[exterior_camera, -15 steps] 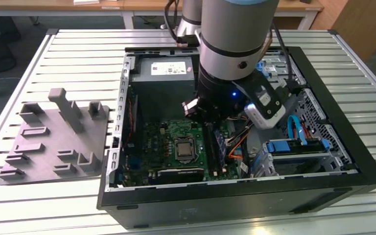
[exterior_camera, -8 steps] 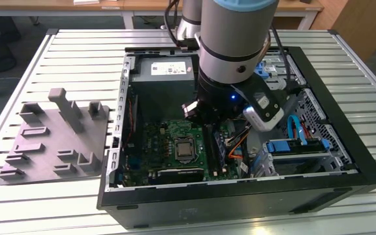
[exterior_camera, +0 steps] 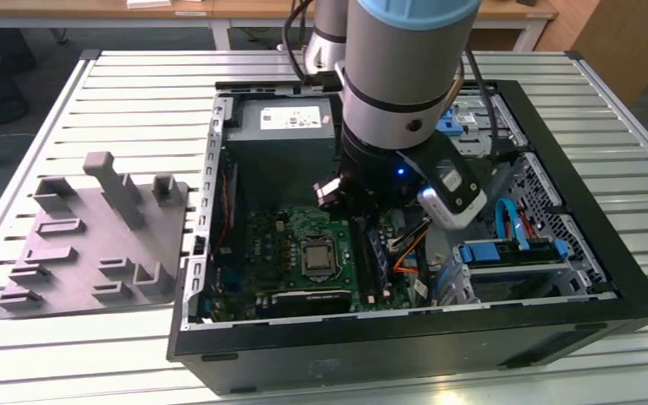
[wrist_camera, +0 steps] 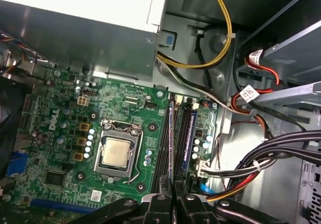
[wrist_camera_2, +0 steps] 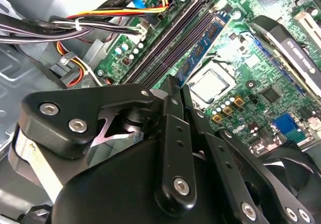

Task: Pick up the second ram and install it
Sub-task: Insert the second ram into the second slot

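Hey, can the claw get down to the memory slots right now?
Probably yes. The claw hangs right over the memory slots, the case is open, and the cables lie off to one side.

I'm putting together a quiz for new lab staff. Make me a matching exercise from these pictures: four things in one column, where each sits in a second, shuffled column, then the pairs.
1 processor
2 grey fixture
3 tool
4 power supply

A on the table outside the case, at the exterior view's left
B low over the memory slots
C in its socket on the green board
D inside the case, against its wall beside the board

Pairs: 1-C, 2-A, 3-B, 4-D
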### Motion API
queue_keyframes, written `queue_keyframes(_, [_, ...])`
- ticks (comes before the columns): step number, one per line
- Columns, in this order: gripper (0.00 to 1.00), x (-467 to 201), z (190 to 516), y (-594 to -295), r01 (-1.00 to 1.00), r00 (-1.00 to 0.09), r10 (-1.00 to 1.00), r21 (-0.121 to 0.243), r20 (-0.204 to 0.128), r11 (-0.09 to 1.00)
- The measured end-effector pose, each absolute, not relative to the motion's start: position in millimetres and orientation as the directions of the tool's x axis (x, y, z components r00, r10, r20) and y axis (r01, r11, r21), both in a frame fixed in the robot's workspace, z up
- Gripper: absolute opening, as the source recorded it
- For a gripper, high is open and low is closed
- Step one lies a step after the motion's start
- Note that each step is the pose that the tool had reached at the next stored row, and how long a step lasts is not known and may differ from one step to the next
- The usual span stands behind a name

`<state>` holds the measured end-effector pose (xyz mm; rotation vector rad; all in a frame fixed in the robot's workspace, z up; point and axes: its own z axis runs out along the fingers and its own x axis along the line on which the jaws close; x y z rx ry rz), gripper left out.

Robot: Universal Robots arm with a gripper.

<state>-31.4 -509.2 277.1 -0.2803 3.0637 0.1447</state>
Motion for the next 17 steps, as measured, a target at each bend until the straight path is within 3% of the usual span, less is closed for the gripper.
queue_keyframes(17, [0.14,-31.6,271.5,-509.1,-0.193,-0.980,-0.187,0.088,-0.070,0.977])
